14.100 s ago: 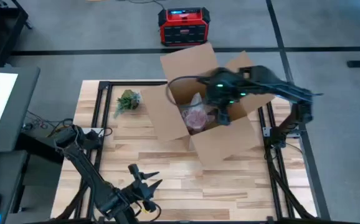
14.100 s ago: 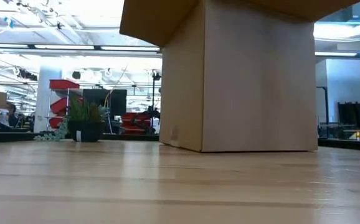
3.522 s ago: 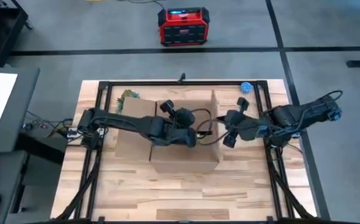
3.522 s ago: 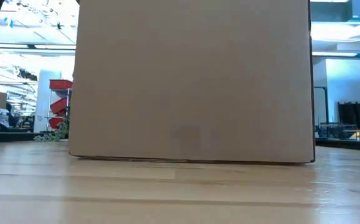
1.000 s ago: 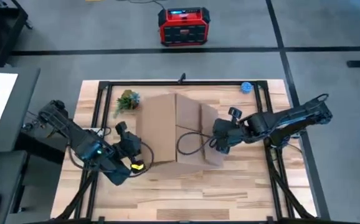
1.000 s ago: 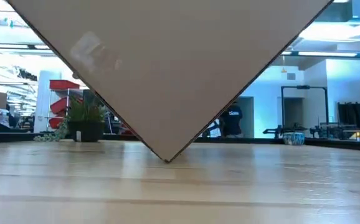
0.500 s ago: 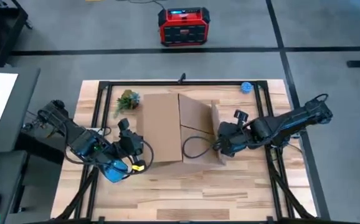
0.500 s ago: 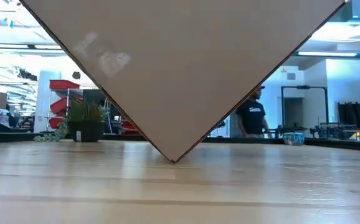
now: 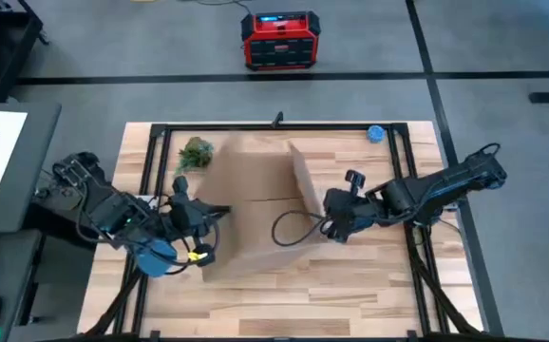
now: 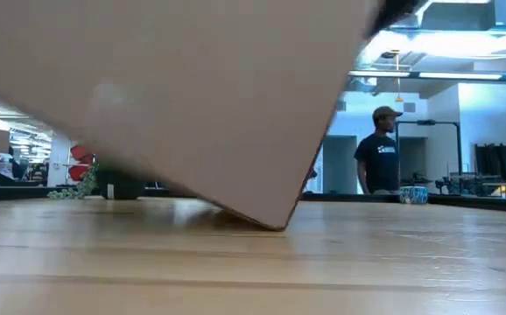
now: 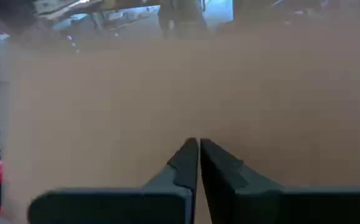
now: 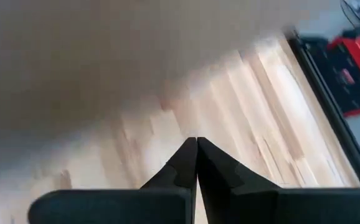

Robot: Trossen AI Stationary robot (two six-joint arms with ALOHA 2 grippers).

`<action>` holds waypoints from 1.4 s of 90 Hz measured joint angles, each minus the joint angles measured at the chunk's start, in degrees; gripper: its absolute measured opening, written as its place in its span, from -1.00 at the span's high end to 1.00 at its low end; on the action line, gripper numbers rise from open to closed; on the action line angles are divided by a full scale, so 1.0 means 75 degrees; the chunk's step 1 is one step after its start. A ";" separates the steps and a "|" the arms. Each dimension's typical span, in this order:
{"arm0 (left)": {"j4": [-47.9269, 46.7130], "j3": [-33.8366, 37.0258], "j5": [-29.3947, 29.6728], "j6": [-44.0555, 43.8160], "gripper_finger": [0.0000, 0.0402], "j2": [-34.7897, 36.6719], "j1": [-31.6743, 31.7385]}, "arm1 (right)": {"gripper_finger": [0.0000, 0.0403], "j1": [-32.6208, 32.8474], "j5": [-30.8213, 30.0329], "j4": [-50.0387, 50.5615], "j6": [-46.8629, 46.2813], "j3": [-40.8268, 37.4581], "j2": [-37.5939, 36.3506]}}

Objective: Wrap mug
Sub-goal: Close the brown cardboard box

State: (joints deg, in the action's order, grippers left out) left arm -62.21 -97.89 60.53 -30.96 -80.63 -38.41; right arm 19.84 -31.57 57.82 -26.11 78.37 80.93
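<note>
While the large brown cardboard box (image 9: 251,211) tips between both clenched, empty jaws, left gripper (image 9: 201,214) and right gripper (image 9: 330,228) should push evenly; the mug stays hidden.

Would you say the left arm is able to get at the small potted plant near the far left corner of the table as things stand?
Probably yes: the plant stands in the open beside the tilted cardboard box, and the left gripper, fingers shut, sits close by at the box's left side.

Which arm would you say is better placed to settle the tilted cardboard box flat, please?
Probably the left: the left gripper, fingers shut, points at the cardboard box beside its raised end; the right gripper is at the low side.
</note>
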 joint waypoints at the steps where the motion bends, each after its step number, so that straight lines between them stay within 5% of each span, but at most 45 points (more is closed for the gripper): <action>1: 0.0002 0.0019 0.0000 0.0000 1.00 -0.0003 0.0019 | 1.00 0.0000 0.0001 -0.0061 0.0029 0.0000 0.0000; 26: 0.0008 0.0814 -0.0141 -0.0465 1.00 -0.0107 0.0239 | 1.00 -0.0003 0.0276 -0.1164 0.0872 0.0006 0.0032; 40: 0.0768 0.0420 -0.0378 -0.0252 1.00 -0.0104 0.0164 | 1.00 0.0000 0.0094 -0.1927 0.1540 0.0000 0.0089; 49: 0.1186 -0.0249 -0.1362 0.0005 1.00 -0.0004 -0.0009 | 1.00 0.0003 -0.0296 -0.2573 0.1975 0.0003 0.0076; 59: 0.1177 -0.0914 -0.3876 -0.0442 1.00 0.0033 -0.0052 | 1.00 0.0003 -0.0446 -0.3307 0.2513 0.0003 0.0079; 68: 0.0929 -0.1001 -0.5871 -0.1675 1.00 0.0020 -0.0292 | 1.00 0.0003 -0.0449 -0.3791 0.2847 0.0003 0.0076; 76: 0.0461 -0.0827 -0.6826 -0.3422 1.00 -0.0011 -0.0774 | 1.00 0.0003 -0.0441 -0.3891 0.2931 0.0003 0.0076; 98: 0.0487 0.0760 -0.8361 -0.8366 1.00 -0.0019 -0.1776 | 1.00 -0.0014 -0.0438 -0.3889 0.2980 0.0003 0.0076; 126: 0.2525 0.2293 -0.8805 -1.1741 1.00 -0.0016 -0.3069 | 1.00 -0.0064 -0.0402 -0.3916 0.3151 0.0003 0.0076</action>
State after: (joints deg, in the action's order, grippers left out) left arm -43.27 -80.69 -5.51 -119.02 -80.75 -61.43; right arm 19.35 -34.58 28.45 -2.48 78.39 81.49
